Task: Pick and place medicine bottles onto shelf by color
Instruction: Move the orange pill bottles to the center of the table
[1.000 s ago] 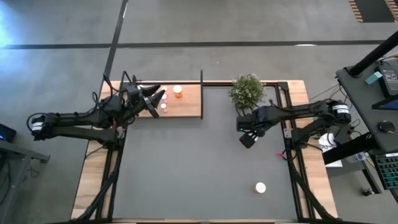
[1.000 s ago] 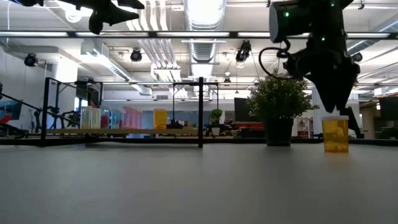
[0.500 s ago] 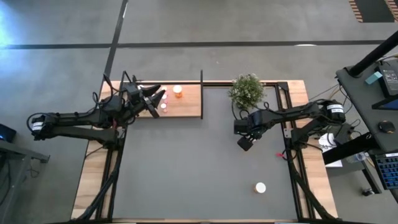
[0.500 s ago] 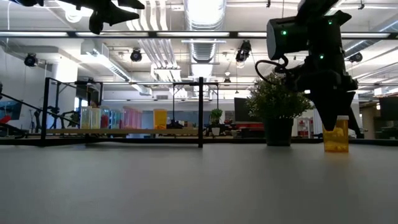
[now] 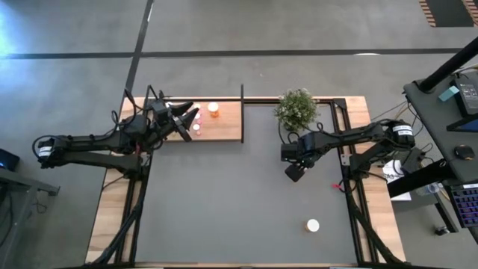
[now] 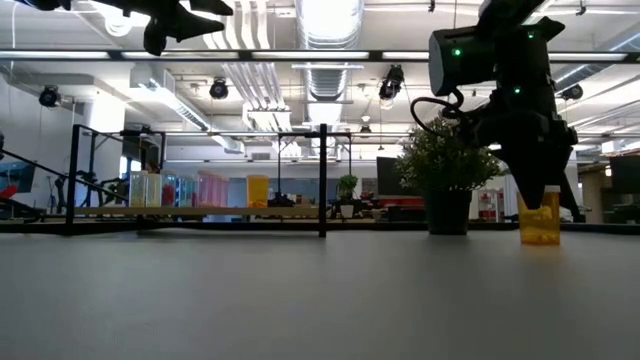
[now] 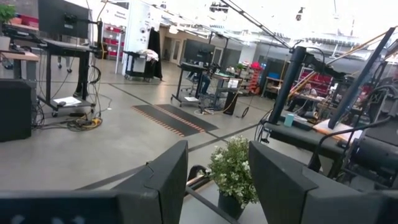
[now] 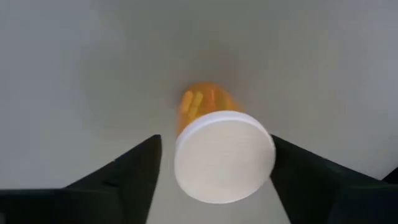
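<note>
My right gripper [image 8: 214, 171] hangs over the table near the potted plant [image 5: 296, 107], fingers spread wide on either side of an orange bottle [image 8: 214, 134] with a white cap, not visibly touching it. From above, the gripper hides that bottle. My left gripper [image 5: 185, 118] sits above the shelf [image 5: 224, 123], fingers slightly apart with nothing between them. Small bottles stand on the shelf, partly covered by the arm. Another bottle [image 5: 313, 225] stands alone near the table's front.
</note>
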You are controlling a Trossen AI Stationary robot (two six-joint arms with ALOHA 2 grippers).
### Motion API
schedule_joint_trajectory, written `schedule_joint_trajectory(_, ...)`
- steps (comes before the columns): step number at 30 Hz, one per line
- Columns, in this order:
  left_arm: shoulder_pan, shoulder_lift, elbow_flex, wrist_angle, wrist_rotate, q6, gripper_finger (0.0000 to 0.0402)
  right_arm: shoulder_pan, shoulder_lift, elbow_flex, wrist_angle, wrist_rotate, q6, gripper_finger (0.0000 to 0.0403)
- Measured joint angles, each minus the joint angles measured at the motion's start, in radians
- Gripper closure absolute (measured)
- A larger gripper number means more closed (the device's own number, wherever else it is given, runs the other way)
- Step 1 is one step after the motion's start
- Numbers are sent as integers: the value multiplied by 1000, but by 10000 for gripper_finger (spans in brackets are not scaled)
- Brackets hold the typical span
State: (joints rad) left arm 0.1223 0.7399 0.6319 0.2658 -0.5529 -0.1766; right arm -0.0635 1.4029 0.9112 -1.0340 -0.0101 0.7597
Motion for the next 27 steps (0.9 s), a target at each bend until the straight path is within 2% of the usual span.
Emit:
schedule_joint_trajectory(4, 0, 0, 0, 0, 0, 0, 248, 0, 0, 0, 0, -1, 1, 186)
schedule_joint_trajectory(7, 0, 1, 0, 0, 0, 0, 248, 0, 0, 6, -10, -2, 1, 209)
schedule_joint_trajectory(10, 0, 1, 0, 0, 0, 0, 248, 0, 0, 32, -11, -2, -2, 209)
schedule_joint_trajectory(16, 0, 0, 0, 1, 0, 0, 248, 0, 8, 161, -9, 1, -72, 179)
schedule_joint_trajectory(23, 0, 0, 0, 1, 0, 0, 248, -5, 116, 416, -23, 9, -205, 186)
schedule_joint_trajectory(27, 0, 0, 0, 1, 0, 0, 248, -5, 215, 579, -142, 18, -298, 191)
